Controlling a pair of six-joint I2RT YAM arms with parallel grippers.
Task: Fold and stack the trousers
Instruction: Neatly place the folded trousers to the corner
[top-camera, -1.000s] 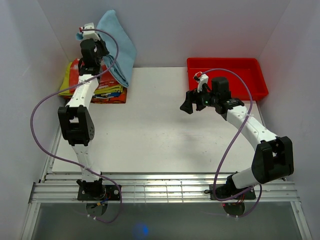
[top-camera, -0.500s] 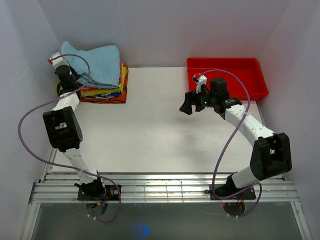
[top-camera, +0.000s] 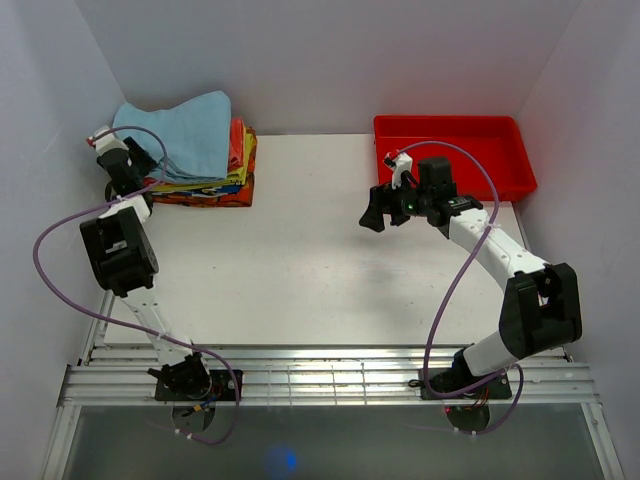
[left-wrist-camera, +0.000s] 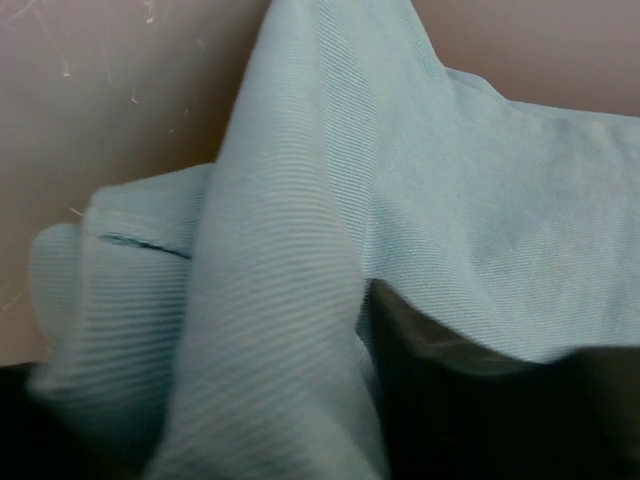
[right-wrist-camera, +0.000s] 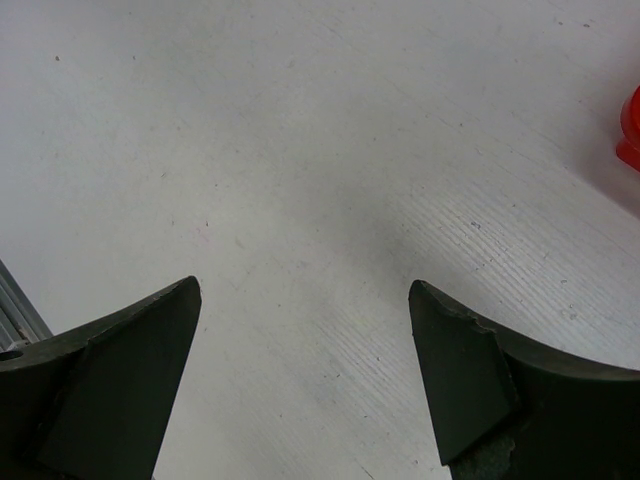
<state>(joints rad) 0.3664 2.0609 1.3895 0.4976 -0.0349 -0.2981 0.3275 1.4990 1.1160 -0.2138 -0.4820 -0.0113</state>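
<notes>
Trousers: folded, on top of clothes stack, 10 o'clock corner of table. R gripper: jaws wide, above tabletop approx 2 o'clock. L gripper: at trousers' 9 o'clock edge; fabric fills wrist cam, can't tell grip. Red bin: 1 o'clock.

left claw tips on either side of bunched trousers, grip unclear in both views

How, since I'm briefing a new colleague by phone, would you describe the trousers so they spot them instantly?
Start at the white table and go to its far left corner, where a pile of folded clothes sits. The trousers lie on top of that pile. They are the only plain sky-blue piece; everything beneath is yellow-green, red or multicoloured.
</notes>
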